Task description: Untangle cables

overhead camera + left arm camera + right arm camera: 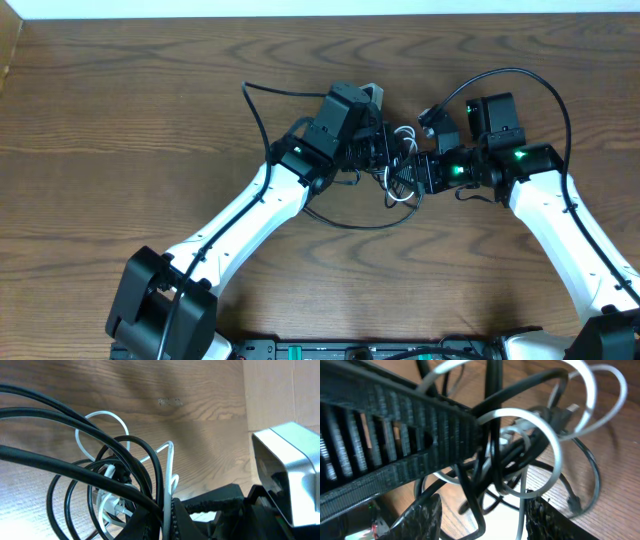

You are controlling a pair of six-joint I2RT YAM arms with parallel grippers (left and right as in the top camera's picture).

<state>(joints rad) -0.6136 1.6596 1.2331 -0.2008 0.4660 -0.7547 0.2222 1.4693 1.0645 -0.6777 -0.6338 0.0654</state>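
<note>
Left end effector (169,511) pinches tangled cables (517,455); right end effector (481,521) straddles them.

From overhead, the tangled cables (402,196) are too small to trace, partly hidden under the left gripper (385,153) and right gripper (412,177); both wrist views cut them off.

Surface: table (120,150), dark brown wood with strong wavy grain; fills nearly the whole overhead view.
Far edge: white strip (320,8) along the top of the overhead view, beyond the wood; wall or floor, cannot tell.
Side: tan panel (282,390), plain and matte, bordering the wood in the left wrist view.
Light: even overall; pale glare patch (20,510) on the wood, low left.
</note>
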